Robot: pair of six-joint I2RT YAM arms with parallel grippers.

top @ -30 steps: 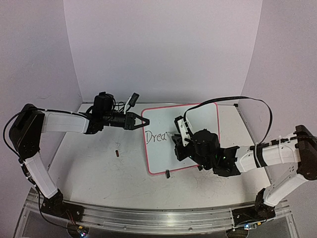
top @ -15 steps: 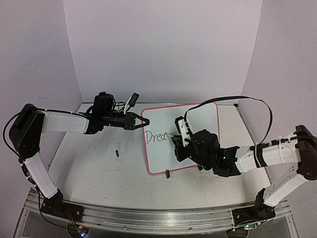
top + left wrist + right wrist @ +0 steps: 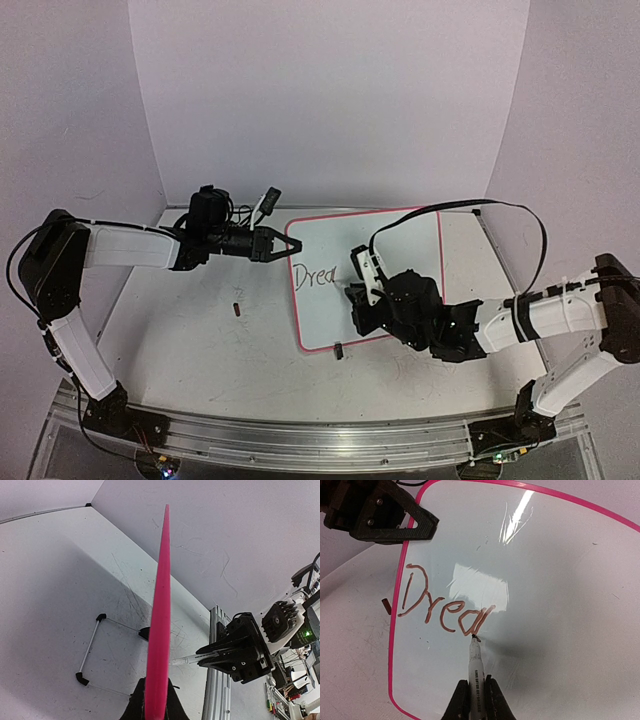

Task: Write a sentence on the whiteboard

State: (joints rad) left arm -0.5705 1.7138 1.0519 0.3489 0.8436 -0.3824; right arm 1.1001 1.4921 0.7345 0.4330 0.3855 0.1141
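The whiteboard (image 3: 400, 240), white with a pink rim, stands tilted on the table. Its left edge is pinched by my shut left gripper (image 3: 285, 243). In the left wrist view the rim (image 3: 160, 605) runs edge-on up from between the left gripper's (image 3: 152, 707) fingers. The sentence (image 3: 445, 607) reads "Drea" in brown strokes near the board's left side (image 3: 314, 275). My right gripper (image 3: 472, 700) is shut on a clear marker (image 3: 475, 667). The marker's tip touches the board at the foot of the "a". The right gripper (image 3: 362, 292) hovers over the board's middle.
A small brown marker cap (image 3: 237, 308) lies on the tabletop left of the board. One black clip foot (image 3: 339, 351) sits at the board's near edge. A wire stand with black ends (image 3: 90, 650) shows behind the board. An aluminium rail (image 3: 300, 435) runs along the near edge.
My right gripper and the marker have shifted slightly down the board toward the near edge, finishing the stroke of the "a". The left arm and the board have not moved.
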